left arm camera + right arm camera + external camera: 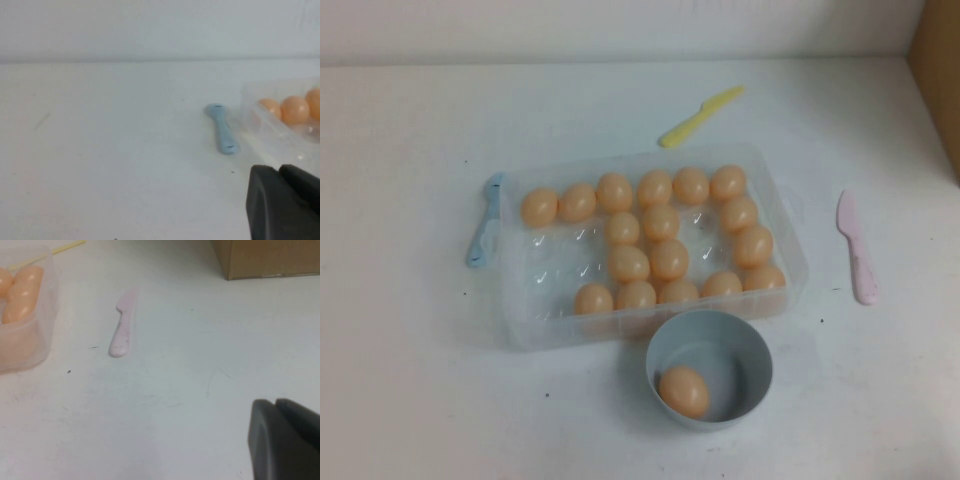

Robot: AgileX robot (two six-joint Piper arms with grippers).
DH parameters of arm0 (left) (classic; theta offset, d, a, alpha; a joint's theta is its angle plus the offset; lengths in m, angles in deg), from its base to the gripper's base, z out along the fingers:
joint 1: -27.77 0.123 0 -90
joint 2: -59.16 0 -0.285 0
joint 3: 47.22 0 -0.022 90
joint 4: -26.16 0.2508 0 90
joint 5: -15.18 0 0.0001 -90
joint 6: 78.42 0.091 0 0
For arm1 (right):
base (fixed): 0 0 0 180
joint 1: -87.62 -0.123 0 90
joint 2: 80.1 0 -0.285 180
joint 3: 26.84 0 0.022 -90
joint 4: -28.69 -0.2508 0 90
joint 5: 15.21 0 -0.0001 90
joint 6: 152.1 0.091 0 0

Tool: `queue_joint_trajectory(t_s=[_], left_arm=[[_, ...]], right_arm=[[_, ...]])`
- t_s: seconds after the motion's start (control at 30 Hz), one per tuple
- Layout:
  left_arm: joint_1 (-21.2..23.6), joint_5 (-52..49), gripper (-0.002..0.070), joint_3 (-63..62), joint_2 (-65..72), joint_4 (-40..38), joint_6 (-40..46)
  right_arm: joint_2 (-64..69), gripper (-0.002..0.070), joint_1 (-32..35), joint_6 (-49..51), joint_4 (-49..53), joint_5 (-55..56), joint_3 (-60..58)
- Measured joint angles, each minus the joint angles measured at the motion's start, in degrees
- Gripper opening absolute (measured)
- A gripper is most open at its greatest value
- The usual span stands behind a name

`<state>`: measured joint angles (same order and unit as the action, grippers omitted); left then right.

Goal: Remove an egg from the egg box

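**Inspector:** Location of the egg?

**Assistant:** One smooth, peach-orange egg (684, 390) lies inside the round grey-blue bowl (757, 352), against its near-left wall. The bowl is plain-walled and stands just beside the near long side of the egg box (515, 320), towards its right half.

**Inspector:** The box itself?

**Assistant:** Clear, shallow plastic, rectangular with rounded corners and glossy moulded dimples. Matching eggs fill the far row, the middle, the right end and most of the near row. The left part shows bare dimples.

**Inspector:** Surroundings?

**Assistant:** Three flat plastic knives rest on the matt white table (410, 390): a blue knife (486, 220) against the box's left end, a yellow knife (700, 116) beyond its far side, and a pink knife (856, 248) apart on the right. A cardboard box (936, 70) stands at the far right edge.

**Inspector:** Grippers?

**Assistant:** The left gripper (285, 202) shows only as dark, blunt finger parts above the table left of the box; the right gripper (285, 437) likewise, right of it. Neither holds anything. Both sets of jaws are closed.
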<state>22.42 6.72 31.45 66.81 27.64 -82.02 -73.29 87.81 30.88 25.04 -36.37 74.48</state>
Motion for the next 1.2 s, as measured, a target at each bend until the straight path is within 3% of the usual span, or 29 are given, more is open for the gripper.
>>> queue_joint_trajectory(t_s=[0.17,0.3,0.57,0.7,1.2], left_arm=[[6.99,-1.2,-0.0004,0.0,-0.42,0.0,0.37],[9.02,-5.7,-0.0004,0.0,-0.42,0.0,0.85],[5.4,-12.05,-0.0004,0.0,-0.42,-2.0,9.89],[3.49,-12.18,-0.0004,0.0,-0.42,-2.94,10.6],[3.22,-12.21,-0.0004,0.0,-0.42,-3.02,10.64]], right_arm=[[0.0,-0.0018,0.0,0.0,0.0,0.0,0.0],[0.0,-0.0018,0.0,0.0,0.0,0.0,0.0],[0.0,-0.0018,0.0,0.0,0.0,0.0,0.0],[0.0,-0.0018,0.0,0.0,0.0,0.0,0.0],[0.0,-0.0018,0.0,0.0,0.0,0.0,0.0]])
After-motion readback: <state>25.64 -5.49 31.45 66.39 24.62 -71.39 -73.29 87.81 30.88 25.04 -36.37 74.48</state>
